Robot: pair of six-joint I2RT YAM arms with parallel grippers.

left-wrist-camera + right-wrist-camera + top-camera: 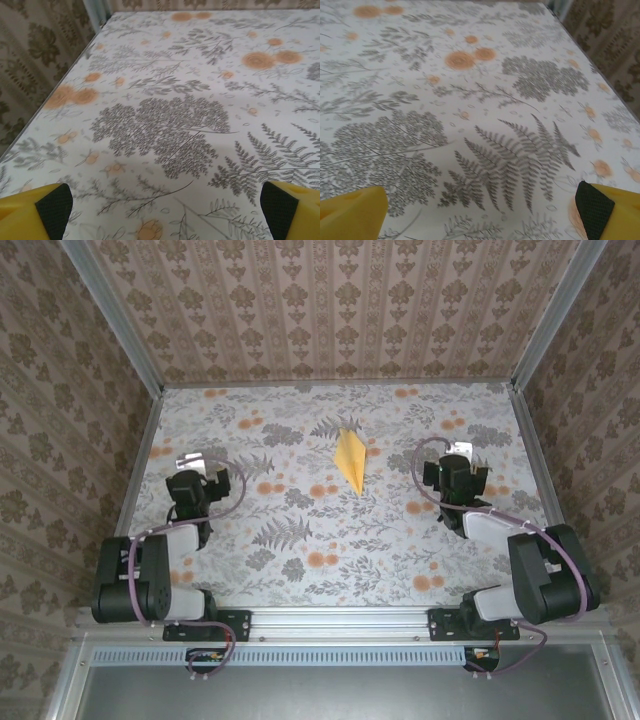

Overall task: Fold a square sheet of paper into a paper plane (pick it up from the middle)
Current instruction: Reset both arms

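The paper plane (350,462) is noted lying flat on the flowered tabletop (300,540), slightly toward 12 o'clock of centre, its nose pointed roughly at 6 o'clock. The left end effector (196,464) is found at 9 o'clock of it and the right end effector (456,456) at 3 o'clock, both well apart from the paper. On each, the yellow fingers (50,210) are spread wide and nothing is held.

Left claw (165,207) spread wide above floral tabletop (165,100).
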